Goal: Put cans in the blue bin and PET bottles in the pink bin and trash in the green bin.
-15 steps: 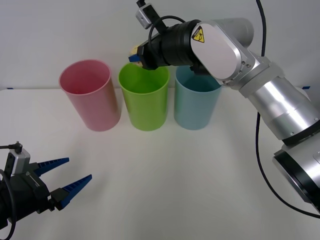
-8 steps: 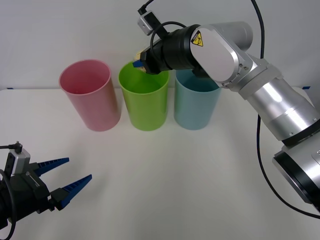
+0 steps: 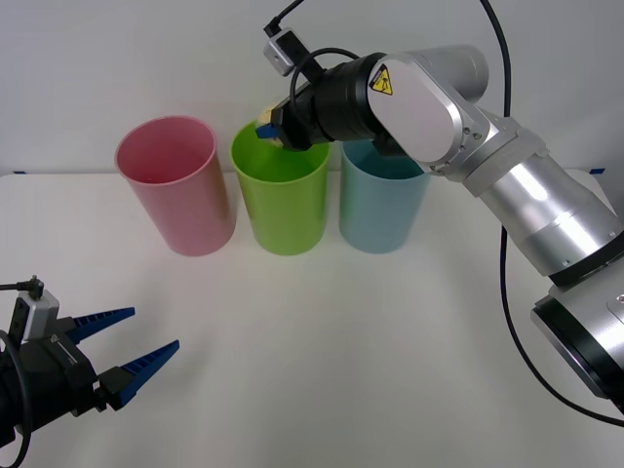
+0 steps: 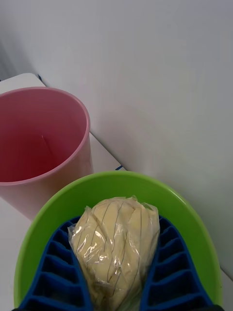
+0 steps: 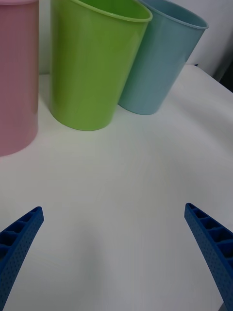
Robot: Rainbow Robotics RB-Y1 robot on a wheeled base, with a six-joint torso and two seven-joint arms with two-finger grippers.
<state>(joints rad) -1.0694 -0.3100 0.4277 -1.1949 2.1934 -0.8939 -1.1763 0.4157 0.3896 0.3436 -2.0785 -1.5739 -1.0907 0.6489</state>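
Right gripper point(image 4: 116, 291) clamped pale-yellow plastic-wrapped trash wad point(image 4: 115, 245) above lime-green plastic bin point(image 3: 283, 205), mid back edge of table point(image 3: 390, 341) | wad looked light, soft; gripped at its sides | left gripper point(image 3: 146, 341) spread open, empty, near front-left corner

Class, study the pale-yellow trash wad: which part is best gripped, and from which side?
Grip the trash across its wide middle, one finger on each flank, as the right gripper does above the green bin. It is a soft, lumpy oval, so its long sides give the ribbed fingers most contact.
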